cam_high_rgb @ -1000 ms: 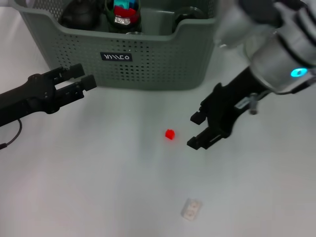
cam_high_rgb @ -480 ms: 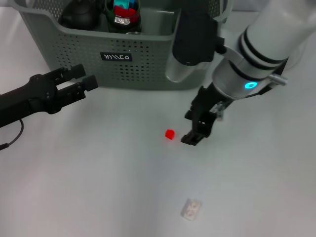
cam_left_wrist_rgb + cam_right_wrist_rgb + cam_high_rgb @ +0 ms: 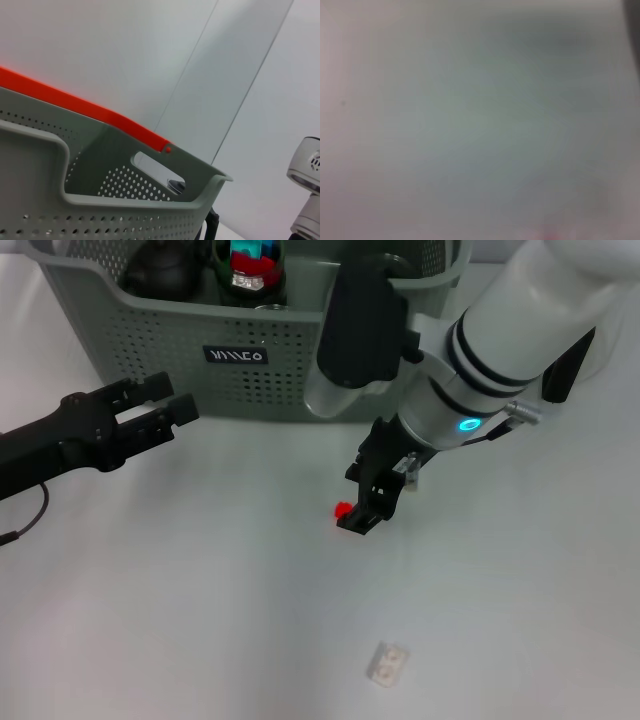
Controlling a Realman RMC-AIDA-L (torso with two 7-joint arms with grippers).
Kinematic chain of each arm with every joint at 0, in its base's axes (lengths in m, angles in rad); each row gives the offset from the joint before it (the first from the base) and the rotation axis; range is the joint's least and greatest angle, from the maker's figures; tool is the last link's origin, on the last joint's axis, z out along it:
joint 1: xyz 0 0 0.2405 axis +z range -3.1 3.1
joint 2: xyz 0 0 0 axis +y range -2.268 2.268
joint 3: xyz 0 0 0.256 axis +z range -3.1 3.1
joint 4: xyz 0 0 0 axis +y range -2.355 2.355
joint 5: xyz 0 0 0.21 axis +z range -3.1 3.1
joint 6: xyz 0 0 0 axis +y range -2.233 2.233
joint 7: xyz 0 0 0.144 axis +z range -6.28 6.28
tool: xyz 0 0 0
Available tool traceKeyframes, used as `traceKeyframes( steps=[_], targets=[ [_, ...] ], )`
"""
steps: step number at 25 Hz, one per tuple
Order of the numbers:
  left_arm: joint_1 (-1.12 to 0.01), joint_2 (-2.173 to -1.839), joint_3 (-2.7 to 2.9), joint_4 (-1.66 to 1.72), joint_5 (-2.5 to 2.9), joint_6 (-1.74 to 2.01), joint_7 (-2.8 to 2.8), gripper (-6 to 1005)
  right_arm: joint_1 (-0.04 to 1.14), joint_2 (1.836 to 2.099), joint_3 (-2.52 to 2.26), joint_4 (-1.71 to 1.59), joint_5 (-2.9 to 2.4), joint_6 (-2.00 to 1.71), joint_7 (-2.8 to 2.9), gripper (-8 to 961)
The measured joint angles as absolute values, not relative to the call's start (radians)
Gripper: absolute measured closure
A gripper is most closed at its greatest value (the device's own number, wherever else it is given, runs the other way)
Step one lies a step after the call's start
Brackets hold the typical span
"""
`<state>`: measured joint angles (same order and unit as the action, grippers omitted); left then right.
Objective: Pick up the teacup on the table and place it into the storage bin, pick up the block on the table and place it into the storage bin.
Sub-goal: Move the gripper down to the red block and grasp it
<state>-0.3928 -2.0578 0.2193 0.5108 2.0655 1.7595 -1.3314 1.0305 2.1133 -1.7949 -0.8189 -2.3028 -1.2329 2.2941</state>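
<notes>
Bearing unreadable white lettering, storage bin (image 3: 300, 360) label (image 3: 236, 356)

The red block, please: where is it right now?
In the head view, the red block lies on the table in front of the storage bin, at the right gripper's fingertips.

Right hand (image 3: 362, 502) points down at the table, left hand (image 3: 170, 403) hovers open.

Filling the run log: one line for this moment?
right gripper: at red block | left gripper: open, idle beside storage bin
</notes>
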Motion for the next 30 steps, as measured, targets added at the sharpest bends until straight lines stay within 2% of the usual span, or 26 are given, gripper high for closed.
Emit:
traceKeyframes(
  steps=[30],
  targets=[
    [-0.382, -2.056, 0.213, 0.511, 2.071, 1.758, -1.325, 357, 1.031, 2.120, -1.937, -0.781, -2.273, -1.108, 2.299, 432]
  ],
)
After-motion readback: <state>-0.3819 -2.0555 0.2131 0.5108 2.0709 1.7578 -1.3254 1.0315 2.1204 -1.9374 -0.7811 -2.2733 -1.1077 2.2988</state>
